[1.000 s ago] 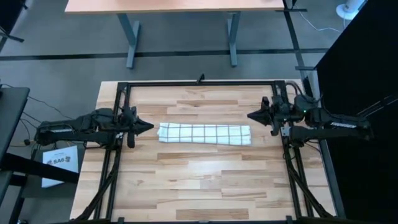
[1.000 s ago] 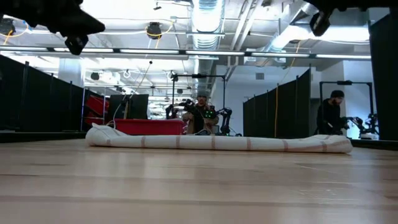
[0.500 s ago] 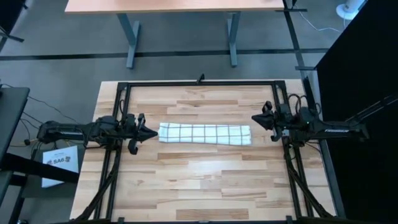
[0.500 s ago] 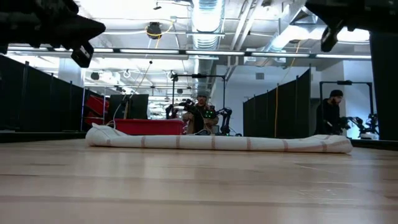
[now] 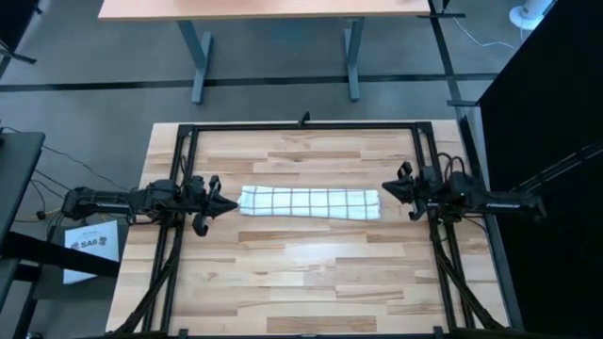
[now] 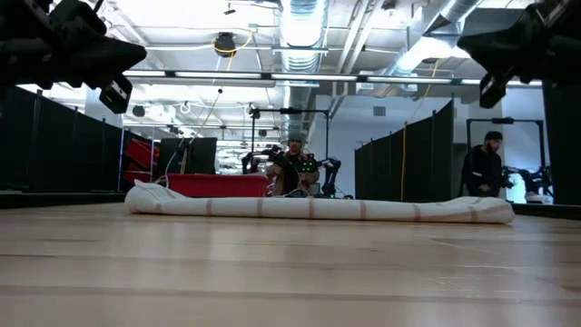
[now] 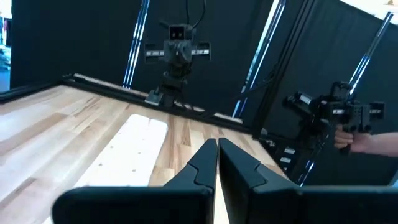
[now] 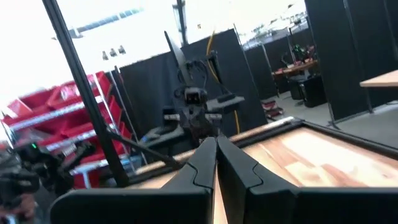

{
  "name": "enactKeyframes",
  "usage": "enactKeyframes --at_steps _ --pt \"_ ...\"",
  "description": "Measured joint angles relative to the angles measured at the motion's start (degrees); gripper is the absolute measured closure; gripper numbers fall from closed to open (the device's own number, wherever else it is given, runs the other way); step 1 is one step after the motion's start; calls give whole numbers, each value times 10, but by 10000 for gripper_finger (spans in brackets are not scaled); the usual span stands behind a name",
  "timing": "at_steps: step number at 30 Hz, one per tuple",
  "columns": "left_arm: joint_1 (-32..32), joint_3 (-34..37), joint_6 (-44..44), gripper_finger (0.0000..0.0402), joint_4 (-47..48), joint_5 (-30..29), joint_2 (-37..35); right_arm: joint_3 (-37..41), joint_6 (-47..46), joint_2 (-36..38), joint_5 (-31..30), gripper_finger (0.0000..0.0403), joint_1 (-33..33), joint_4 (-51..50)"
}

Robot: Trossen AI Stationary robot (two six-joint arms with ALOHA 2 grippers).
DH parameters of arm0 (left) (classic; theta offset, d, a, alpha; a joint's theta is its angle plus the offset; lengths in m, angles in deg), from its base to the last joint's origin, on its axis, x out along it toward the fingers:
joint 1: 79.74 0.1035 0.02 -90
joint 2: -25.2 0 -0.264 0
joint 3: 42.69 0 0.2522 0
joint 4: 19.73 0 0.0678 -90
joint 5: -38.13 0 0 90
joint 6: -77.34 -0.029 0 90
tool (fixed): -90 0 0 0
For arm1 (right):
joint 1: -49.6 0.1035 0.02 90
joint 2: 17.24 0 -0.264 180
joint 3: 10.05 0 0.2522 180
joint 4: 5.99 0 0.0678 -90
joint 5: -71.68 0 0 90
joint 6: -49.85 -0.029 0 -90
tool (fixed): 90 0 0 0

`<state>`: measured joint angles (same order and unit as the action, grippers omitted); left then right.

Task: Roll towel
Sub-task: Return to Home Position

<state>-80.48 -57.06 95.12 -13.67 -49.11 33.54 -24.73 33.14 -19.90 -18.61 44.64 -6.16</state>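
Flanking the folded towel (image 5: 310, 202) just off its short edges, left tool (image 5: 230, 203) and right tool (image 5: 385, 188) hang pinched closed.

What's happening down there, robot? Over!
Towel lies in a long narrow bundle. Left pincer shut, empty, off one end. Right pincer shut, empty, off the other. Nothing in the way.

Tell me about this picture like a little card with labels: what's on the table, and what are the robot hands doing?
Towel: a long narrow strip, lying flat across the middle of the table
Left gripper: shut, up off the table, just beyond the towel's left end, not touching it
Right gripper: shut, up off the table, just beyond the towel's right end, not touching it
Held: nothing
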Motion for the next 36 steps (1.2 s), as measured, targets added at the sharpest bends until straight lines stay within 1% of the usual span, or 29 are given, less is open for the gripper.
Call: enactKeyframes --at_steps 2,4,6,8,17,20,23,32,36 --pt "0 0 -3 401 14 -1 -2 4 5 13 -1 403 0 -23" --pt "0 0 -1 401 43 -6 -3 4 7 24 -1 403 0 -71" --pt "0 1 4 401 69 -21 -3 4 4 25 -1 403 0 -106" --pt "0 1 -3 401 73 -26 -5 4 3 24 -1 403 1 -130" --pt "1 1 -61 401 73 -26 -7 4 27 22 1 403 5 -132" --pt "1 2 -77 401 73 -26 8 4 31 23 1 403 4 -132" --pt "4 2 -90 402 74 -26 43 4 31 23 2 403 4 -133" --pt "9 2 -64 401 71 -10 -5 4 31 23 2 403 4 -133" --pt "9 2 -83 401 71 -10 -83 4 28 23 2 403 4 -134"
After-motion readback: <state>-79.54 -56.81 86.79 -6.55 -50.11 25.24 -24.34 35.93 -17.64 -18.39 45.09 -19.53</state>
